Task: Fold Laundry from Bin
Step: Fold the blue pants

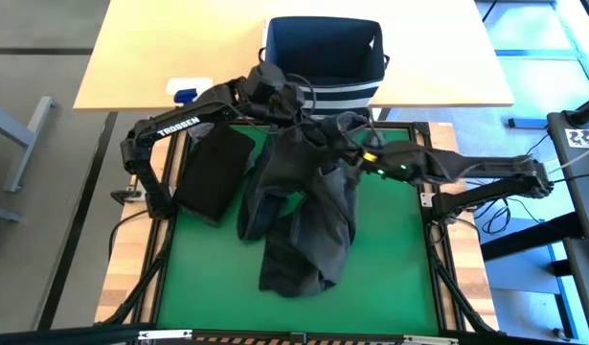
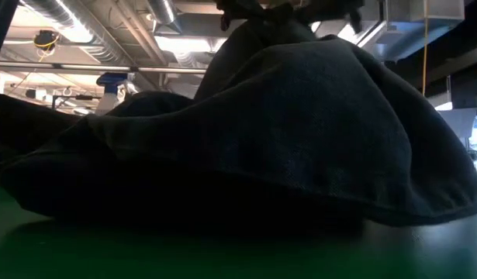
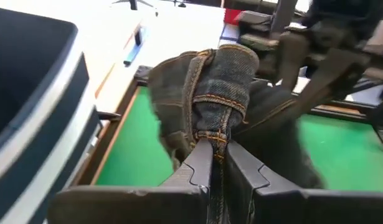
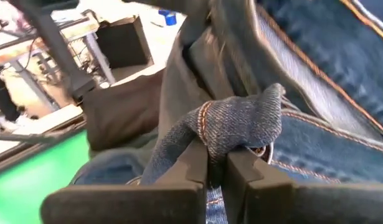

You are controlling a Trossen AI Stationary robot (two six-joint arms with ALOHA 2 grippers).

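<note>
A dark denim garment with orange stitching (image 1: 304, 211) is drawn up at its far end over the green mat (image 1: 390, 278), and its lower part lies on the mat. In the low view it fills the picture as a dark mound (image 2: 285, 139). My left gripper (image 3: 213, 152) and my right gripper (image 4: 216, 158) are both shut on its raised end, close together near the mat's far edge (image 1: 318, 129). A dark folded garment (image 1: 215, 171) lies flat on the mat's left side. The navy bin (image 1: 323, 53) stands beyond the mat on the wooden table. My left gripper pinches a stitched seam edge of the denim (image 3: 211, 134) between its two fingers, and the cloth bunches and folds over above the fingertips. The fingers slant slightly downward from the mat's far left. The cloth below hangs down to the mat. My right gripper pinches a bunched, rolled edge of the denim (image 4: 238, 127) with an orange-stitched hem between its two fingers. It comes from the mat's right, nearly level. The rest of the garment hangs beside and below the fingers, its lower end (image 1: 294, 273) on the mat.
A small white and blue object (image 1: 186, 92) lies on the wooden table left of the bin. Black frame rails (image 1: 438, 259) edge the mat. Bare green mat shows on the right (image 1: 399, 240) and near side.
</note>
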